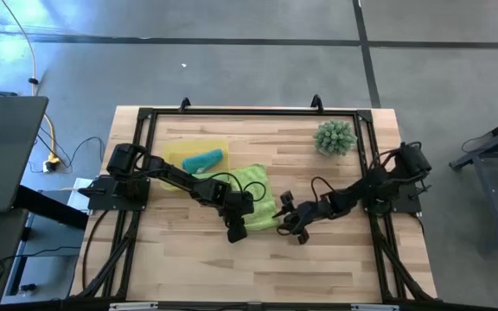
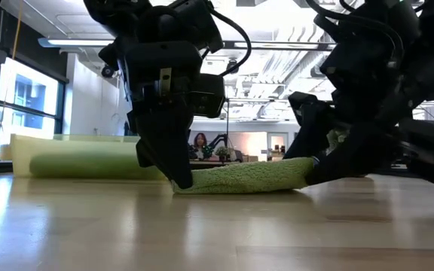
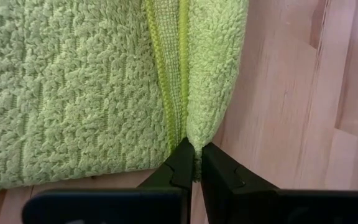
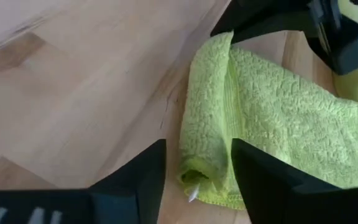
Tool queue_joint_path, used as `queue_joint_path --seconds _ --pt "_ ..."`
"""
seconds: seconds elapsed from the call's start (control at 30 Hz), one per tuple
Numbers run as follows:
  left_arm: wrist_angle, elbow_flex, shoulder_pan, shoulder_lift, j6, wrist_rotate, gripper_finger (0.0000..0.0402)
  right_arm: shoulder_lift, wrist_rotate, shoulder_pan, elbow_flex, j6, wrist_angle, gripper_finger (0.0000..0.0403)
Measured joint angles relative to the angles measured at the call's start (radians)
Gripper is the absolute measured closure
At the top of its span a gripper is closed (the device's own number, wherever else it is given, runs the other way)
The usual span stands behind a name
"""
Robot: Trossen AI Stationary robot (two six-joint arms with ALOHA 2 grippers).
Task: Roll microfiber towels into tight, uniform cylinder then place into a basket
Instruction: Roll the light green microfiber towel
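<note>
A pale butcher-block table sits on a grey concrete floor, and an open office with ceiling lights and a seated person shows beyond it in the low view; a lime green microfiber towel lies near the table's middle, its near edge curled into a partial roll; the left gripper is pinched tight on the stitched hem at one end of that curled edge, fingertips down at the wood; the right gripper stands at the roll's other end with its fingers parted on either side of it, holding nothing; the yellow basket lies toward the table's back left, just beside the towel, with a rolled teal towel in it; a spiky green plant stands at the back right.
</note>
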Motion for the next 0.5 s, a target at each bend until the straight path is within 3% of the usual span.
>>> queue_joint_path --seconds 0.13,0.37,0.5 --pt "0.002 0.000 0.001 0.000 0.007 0.000 0.0394 0.015 -0.004 -0.001 0.000 0.002 0.014 0.0271" --pt "0.004 0.000 0.006 0.001 0.007 0.014 0.0392 0.018 -0.007 -0.001 0.000 0.075 0.004 0.0388" --pt "0.005 -0.001 0.004 -0.005 0.008 0.015 0.0382 0.018 -0.009 -0.002 0.000 0.145 0.004 0.0387"
